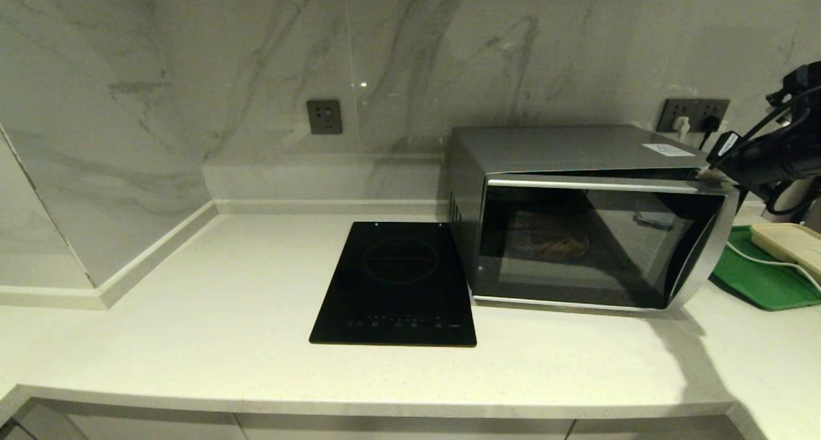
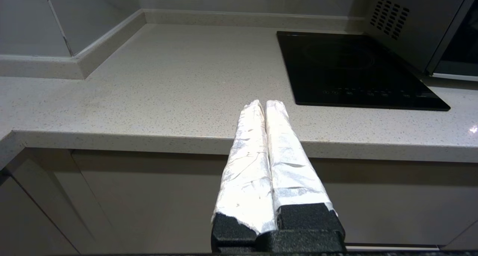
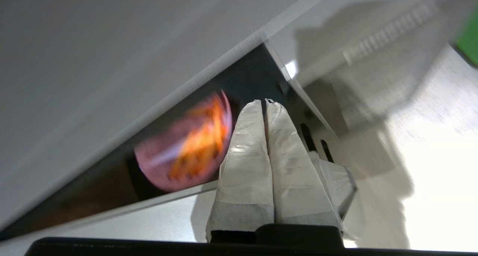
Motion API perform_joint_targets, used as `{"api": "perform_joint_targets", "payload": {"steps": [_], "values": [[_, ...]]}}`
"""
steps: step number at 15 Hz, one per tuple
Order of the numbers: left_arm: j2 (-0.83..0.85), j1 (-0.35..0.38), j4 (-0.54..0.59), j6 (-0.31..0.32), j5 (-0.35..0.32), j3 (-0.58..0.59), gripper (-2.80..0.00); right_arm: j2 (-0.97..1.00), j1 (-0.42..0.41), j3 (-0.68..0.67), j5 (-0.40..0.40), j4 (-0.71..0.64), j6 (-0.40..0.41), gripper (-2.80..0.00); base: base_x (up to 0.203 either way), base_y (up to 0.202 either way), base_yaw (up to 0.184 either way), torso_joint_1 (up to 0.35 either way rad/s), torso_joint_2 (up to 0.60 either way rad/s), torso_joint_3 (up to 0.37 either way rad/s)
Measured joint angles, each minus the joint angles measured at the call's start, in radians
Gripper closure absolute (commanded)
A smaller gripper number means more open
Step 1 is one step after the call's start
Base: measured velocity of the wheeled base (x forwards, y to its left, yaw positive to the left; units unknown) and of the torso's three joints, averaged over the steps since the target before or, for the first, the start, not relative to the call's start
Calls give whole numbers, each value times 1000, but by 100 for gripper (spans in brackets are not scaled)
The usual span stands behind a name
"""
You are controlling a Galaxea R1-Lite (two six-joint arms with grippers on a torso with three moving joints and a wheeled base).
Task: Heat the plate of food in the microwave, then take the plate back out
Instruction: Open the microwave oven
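Microwave (image 1: 577, 215): a silver box set at the back right of the bench (image 1: 192, 337); its door is seen ajar, swung a little way out at the top right.
Plate (image 3: 183, 151): a purple plate with orange sticks, seen inside the microwave, dimly through the glass and blurred through the door gap.
Right hand (image 3: 266, 101): fingers pressed together, nothing held; the tips are placed at the door's upper right corner, at the gap.
Key relation: the plate is judged to lie inward and to the left of the right hand, behind the door; the right arm is much the nearer.
Left hand (image 2: 265, 103): fingers closed, nothing held, parked over the bench's front edge, well apart from the microwave.
Cooktop (image 1: 397, 279): black, just left of the microwave.
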State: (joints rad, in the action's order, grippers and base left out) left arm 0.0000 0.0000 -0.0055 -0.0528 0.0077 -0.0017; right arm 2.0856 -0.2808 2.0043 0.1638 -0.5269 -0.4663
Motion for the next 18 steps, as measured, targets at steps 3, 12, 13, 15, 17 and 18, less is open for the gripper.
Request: {"api": "perform_joint_targets", "payload": {"steps": [3, 12, 13, 15, 17, 18], "values": [[0, 0, 0, 0, 0, 0, 0, -34, -6, -16, 3, -129, 52, 0, 0, 0, 0, 0, 0, 0], [0, 0, 0, 0, 0, 0, 0, -205, -5, -206, 70, -277, 196, 0, 0, 0, 0, 0, 0, 0], [0, 0, 0, 0, 0, 0, 0, -233, -4, -240, 90, -278, 208, 0, 0, 0, 0, 0, 0, 0], [0, 0, 0, 0, -1, 0, 0, -283, 3, -287, 100, -277, 219, 0, 0, 0, 0, 0, 0, 0], [0, -1, 0, 0, 0, 0, 0, -329, 12, -327, 101, -292, 263, 0, 0, 0, 0, 0, 0, 0], [0, -1, 0, 0, 0, 0, 0, -352, 14, -347, 107, -311, 305, 0, 0, 0, 0, 0, 0, 0]]}}
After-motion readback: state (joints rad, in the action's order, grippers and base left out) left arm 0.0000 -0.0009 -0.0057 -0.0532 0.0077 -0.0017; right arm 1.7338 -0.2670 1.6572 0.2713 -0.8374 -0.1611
